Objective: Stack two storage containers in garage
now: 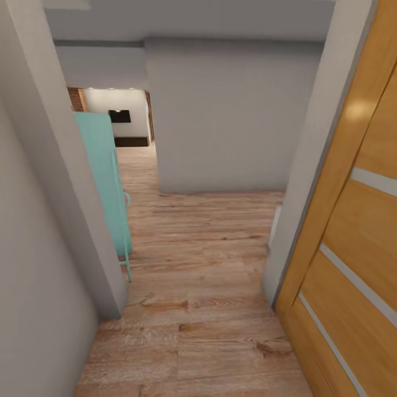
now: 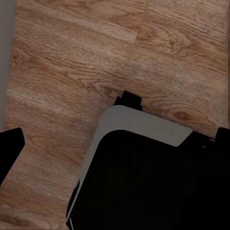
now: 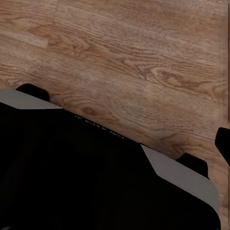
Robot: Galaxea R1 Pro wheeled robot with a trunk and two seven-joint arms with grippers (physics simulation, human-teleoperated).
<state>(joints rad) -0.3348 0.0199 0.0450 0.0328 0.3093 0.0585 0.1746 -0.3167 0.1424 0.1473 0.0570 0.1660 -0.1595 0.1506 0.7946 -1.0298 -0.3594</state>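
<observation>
The storage containers are out of view. I stand in a narrow passage on a light wood-plank floor [image 1: 204, 264]. In the left wrist view my left gripper [image 2: 115, 153] hangs open over the planks, its dark fingertips [image 2: 10, 148] far apart with nothing between them. My right gripper [image 3: 115, 143] also looks open and empty, with one fingertip [image 3: 224, 143] at the picture's edge. Both wrist views look down past my own black-and-grey base [image 2: 143, 182] [image 3: 72, 167].
An open wooden door with pale glass slats [image 1: 353, 220] lines the right side. A grey wall corner [image 1: 55, 193] stands close on the left, with a teal panel-like object [image 1: 107, 182] behind it. A grey wall [image 1: 226, 116] blocks straight ahead; the floor continues left toward a lit room [image 1: 119, 116].
</observation>
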